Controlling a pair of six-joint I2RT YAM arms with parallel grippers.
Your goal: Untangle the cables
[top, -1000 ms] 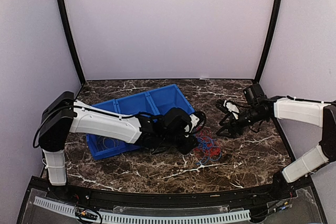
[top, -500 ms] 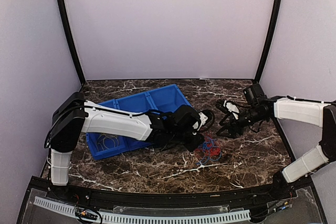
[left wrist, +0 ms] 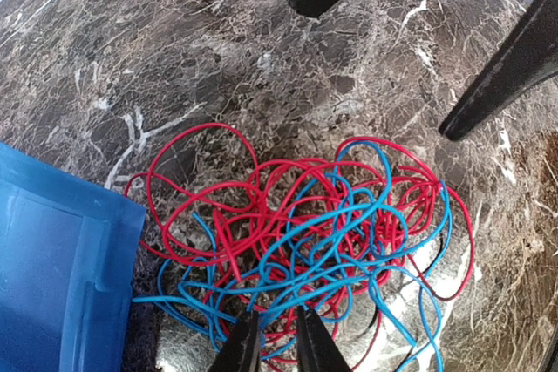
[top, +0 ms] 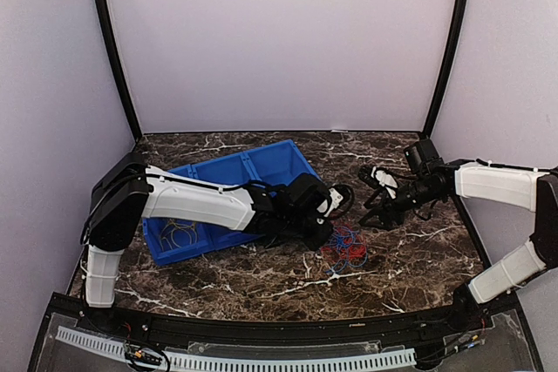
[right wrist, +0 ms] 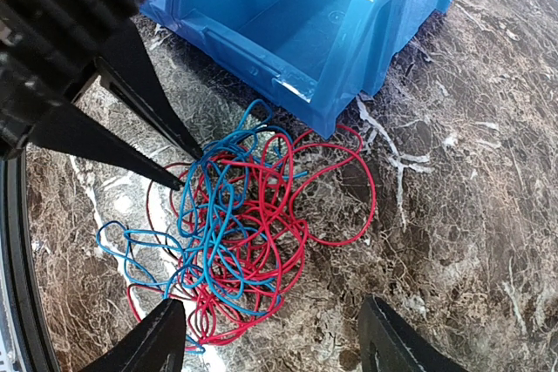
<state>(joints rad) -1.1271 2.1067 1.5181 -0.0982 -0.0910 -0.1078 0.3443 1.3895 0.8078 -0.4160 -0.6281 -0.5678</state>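
Observation:
A tangle of red and blue cables [top: 345,247] lies on the marble table just right of the blue bin. It fills the left wrist view [left wrist: 314,233] and sits centrally in the right wrist view [right wrist: 235,233]. My left gripper [top: 324,231] is at the tangle's left edge. Its jaws stand a narrow gap apart with blue strands at the tips [left wrist: 273,337], and its dark fingers [right wrist: 166,124] show in the right wrist view. My right gripper [top: 375,211] is wide open above and right of the tangle [right wrist: 270,346]. Pale yellow-tan loops [top: 179,234] lie in the bin.
The blue bin [top: 218,167] with dividers stands left of centre, and its corner [right wrist: 349,84] is close to the cables. The bin's edge [left wrist: 52,259] is beside my left fingers. The right gripper's fingers [left wrist: 506,76] hang over the far side of the tangle.
My left arm has reached further right, bringing its gripper up to the left edge of the tangle. The right arm and the cables have not moved.

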